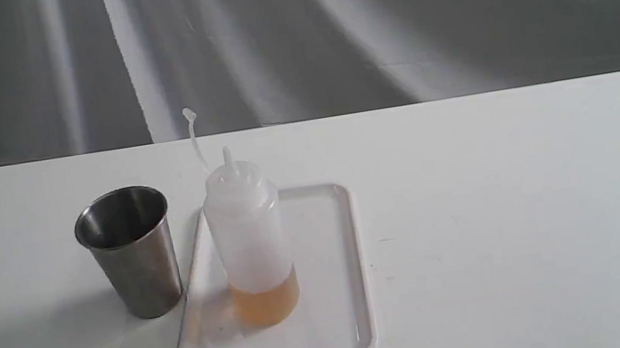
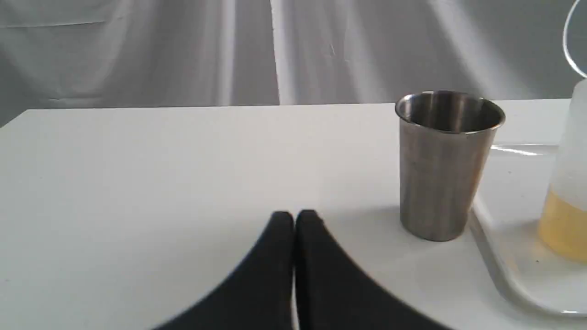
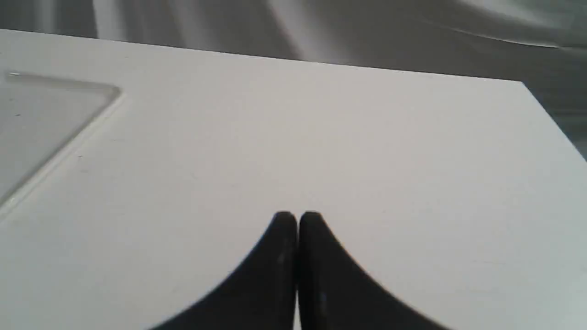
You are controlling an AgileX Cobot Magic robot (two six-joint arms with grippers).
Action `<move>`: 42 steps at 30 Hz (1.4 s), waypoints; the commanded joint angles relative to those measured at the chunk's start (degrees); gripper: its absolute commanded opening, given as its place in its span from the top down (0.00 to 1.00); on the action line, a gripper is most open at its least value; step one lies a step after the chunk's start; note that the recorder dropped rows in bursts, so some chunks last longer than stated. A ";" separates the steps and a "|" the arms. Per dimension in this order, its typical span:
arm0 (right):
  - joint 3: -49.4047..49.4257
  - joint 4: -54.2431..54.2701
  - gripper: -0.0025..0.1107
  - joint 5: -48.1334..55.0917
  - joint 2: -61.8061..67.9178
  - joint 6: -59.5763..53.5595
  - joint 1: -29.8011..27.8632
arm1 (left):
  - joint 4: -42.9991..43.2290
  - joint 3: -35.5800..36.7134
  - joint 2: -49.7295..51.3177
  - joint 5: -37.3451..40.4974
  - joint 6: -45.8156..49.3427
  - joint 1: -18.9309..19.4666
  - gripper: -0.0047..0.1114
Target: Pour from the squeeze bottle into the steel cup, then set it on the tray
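The squeeze bottle (image 1: 248,233) stands upright on the white tray (image 1: 333,320), amber liquid filling its lowest part, its cap strap curling up behind it. Just left of the tray stands the steel cup (image 1: 131,252), upright on the table. The left wrist view shows the steel cup (image 2: 445,165), the tray's rim (image 2: 500,279) and the edge of the squeeze bottle (image 2: 566,201). My left gripper (image 2: 294,216) is shut and empty, well above the table, apart from the cup. My right gripper (image 3: 297,216) is shut on nothing over bare table; a corner of the tray (image 3: 55,114) shows there. Neither gripper appears in the exterior view.
A white table (image 1: 507,199) carries everything, with its far edge against a grey draped cloth backdrop (image 1: 385,19). The table's right corner (image 3: 523,85) shows in the right wrist view.
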 commanded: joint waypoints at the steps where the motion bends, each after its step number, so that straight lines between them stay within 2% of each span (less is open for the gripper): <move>1: 0.19 -0.87 0.98 -0.03 -0.38 -0.41 -3.54 | -0.04 0.25 -0.15 -0.43 -0.29 -0.46 0.96; 8: 0.19 -0.87 0.98 -0.03 -0.38 0.14 -8.42 | -0.04 0.25 -0.15 -0.43 -0.12 -0.46 0.96; 42: 0.19 0.00 0.98 -0.03 -0.38 0.24 -8.52 | -0.04 0.25 -0.15 -0.43 -0.15 -0.46 0.96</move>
